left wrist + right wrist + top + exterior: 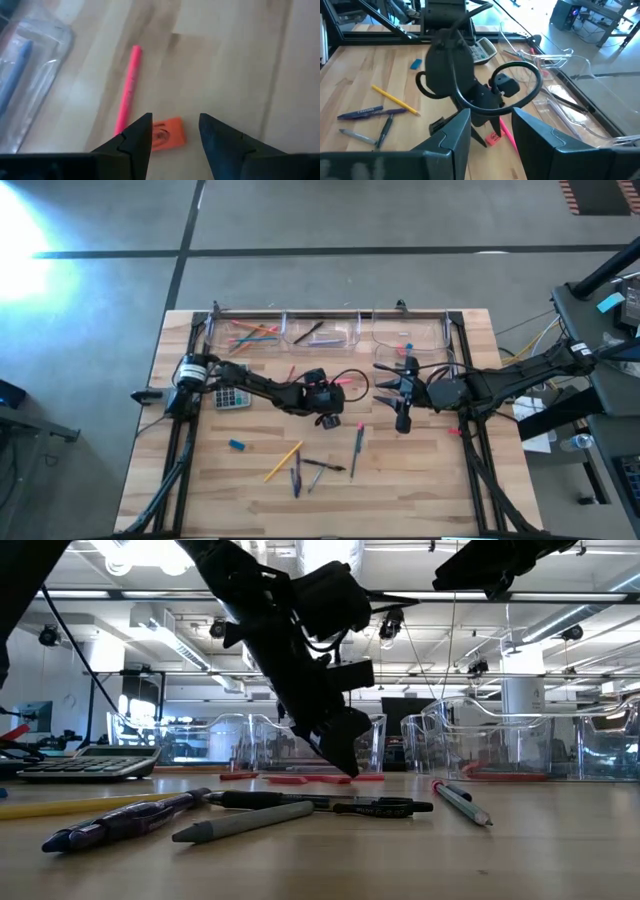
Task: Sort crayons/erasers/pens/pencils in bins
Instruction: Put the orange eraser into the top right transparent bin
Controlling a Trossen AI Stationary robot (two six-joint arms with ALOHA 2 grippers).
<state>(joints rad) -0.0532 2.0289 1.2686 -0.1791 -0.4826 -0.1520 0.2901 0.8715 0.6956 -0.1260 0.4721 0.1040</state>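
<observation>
Between the left gripper's [175, 132] parted, empty jaws: small orange-red block eraser [167, 134], near end hidden by one finger. Pink pencil [128, 87] just beside. Right gripper [490, 127] parted, empty.

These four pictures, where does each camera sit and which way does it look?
High view: above, looking straight down; both arms show.
Low view: at tabletop height, looking across; the left arm hangs in.
Left wrist view: on the left arm, looking down past the open left gripper at the orange eraser.
Right wrist view: on the right arm, behind the open right gripper, facing the left arm.
Both wrist views share the eraser.
</observation>
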